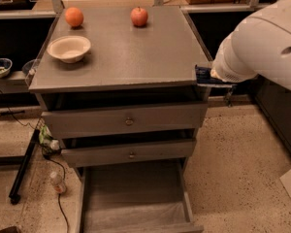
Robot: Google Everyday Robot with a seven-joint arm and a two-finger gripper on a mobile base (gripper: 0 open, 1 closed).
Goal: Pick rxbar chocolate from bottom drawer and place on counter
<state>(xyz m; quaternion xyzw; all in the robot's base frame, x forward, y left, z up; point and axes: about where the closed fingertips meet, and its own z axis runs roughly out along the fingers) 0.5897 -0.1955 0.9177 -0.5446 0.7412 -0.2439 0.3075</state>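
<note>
Matt grey wooden cabinet (87, 123) beside a smooth white plastic robot arm (262, 42).
The counter (121, 52) is finely speckled and matt; the bottom drawer (131, 193) has a dull grey wood-grained floor. At the counter's right edge the gripper (211, 75) grips the rxbar chocolate (202, 74) in its dark, faintly glossy wrapper.
</note>
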